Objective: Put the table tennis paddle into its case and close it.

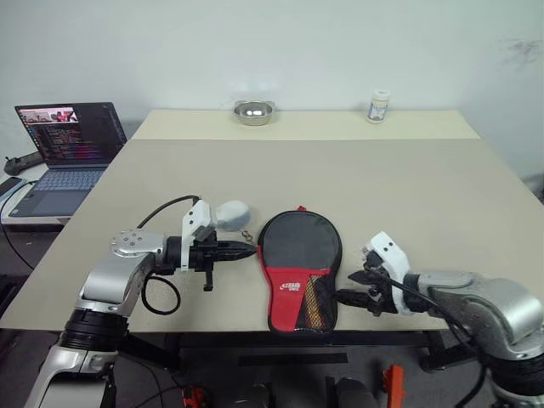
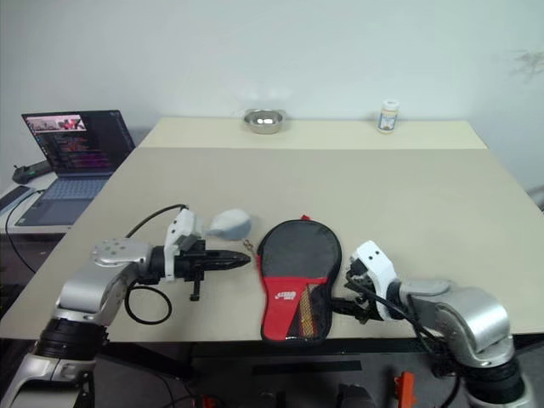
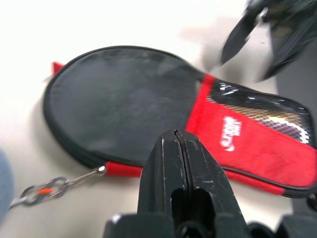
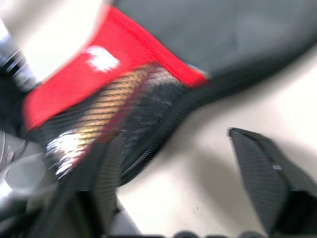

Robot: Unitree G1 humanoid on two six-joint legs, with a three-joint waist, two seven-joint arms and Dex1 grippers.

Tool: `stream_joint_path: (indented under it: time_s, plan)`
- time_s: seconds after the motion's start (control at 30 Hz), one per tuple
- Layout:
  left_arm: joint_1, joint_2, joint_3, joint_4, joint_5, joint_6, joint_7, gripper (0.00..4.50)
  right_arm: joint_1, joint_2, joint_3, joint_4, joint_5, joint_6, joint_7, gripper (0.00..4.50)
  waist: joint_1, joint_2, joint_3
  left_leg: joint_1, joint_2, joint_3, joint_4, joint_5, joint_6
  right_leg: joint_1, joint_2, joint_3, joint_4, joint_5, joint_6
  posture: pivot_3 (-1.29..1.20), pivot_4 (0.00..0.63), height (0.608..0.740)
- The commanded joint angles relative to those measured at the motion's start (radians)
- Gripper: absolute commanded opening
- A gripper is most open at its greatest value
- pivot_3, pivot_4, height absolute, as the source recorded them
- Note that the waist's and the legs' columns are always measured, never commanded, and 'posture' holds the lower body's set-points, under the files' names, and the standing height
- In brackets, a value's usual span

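Observation:
The case lies flat near the table's front edge, a black round end away from me and a red logo panel with a mesh pocket towards me. The table tennis paddle is hidden. My left gripper is shut and points across at the case's left edge, just short of it; in the left wrist view its joined fingertips stand in front of the case. My right gripper is open just off the case's right side by the mesh pocket, nothing between its fingers.
A grey rounded object lies just left of the case, with a small metal clip and chain at the case's edge. A metal bowl and a small bottle stand at the far edge. A laptop sits on a side table to the left.

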Motion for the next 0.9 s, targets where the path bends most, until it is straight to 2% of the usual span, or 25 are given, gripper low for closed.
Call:
stream_joint_path:
  time_s: [0.03,0.2,0.4,0.63,0.67,0.9]
  plan:
    - [-0.012,0.009,0.029,0.0,-0.008,0.005,0.017,0.0,-0.084,0.017,-0.02,0.03,0.034,-0.133,0.062,4.46,0.0,0.0,0.0,0.0,0.0,0.0,0.0,0.0,0.0,0.0,0.0,0.0,0.0,0.0,0.0,0.0,0.15,0.74]
    - [-0.058,-0.008,0.053,0.052,-0.009,-0.022,0.057,0.0,-0.173,0.159,0.071,0.202,-0.027,-0.25,0.005,4.46,0.003,0.0,0.0,0.0,0.001,0.0,0.0,0.0,0.0,0.0,0.001,0.0,0.0,0.001,-0.001,0.0,0.15,0.74]
    - [-0.139,-0.04,0.114,0.137,-0.005,-0.025,0.165,1.85,-0.177,0.293,0.195,0.362,-0.122,-0.386,-0.032,4.5,0.003,0.0,0.0,-0.001,0.001,-0.001,0.001,0.002,-0.004,-0.001,0.001,0.0,0.0,0.001,-0.001,0.0,0.15,0.74]
    - [-0.195,-0.019,0.128,0.253,0.04,-0.079,0.212,4.26,-0.157,0.331,0.246,0.384,-0.156,-0.422,-0.03,4.5,0.003,0.0,0.0,-0.001,0.001,0.0,0.0,0.002,-0.005,-0.002,0.001,0.0,0.0,0.001,-0.001,0.0,0.15,0.74]
    - [-0.209,-0.019,0.123,0.284,0.064,-0.109,0.231,4.46,-0.155,0.333,0.252,0.383,-0.158,-0.424,-0.031,4.5,0.003,0.0,0.0,-0.001,0.001,0.0,0.0,0.002,-0.005,-0.002,0.002,0.0,0.0,0.001,-0.001,0.0,0.15,0.74]
    - [-0.347,-0.034,0.048,0.612,0.214,-0.276,0.234,4.46,-0.152,0.365,0.26,0.385,-0.171,-0.428,-0.058,4.5,0.004,-0.001,0.0,0.0,0.0,0.0,0.001,0.002,-0.005,-0.002,0.002,0.0,0.001,0.001,-0.001,0.0,0.15,0.74]
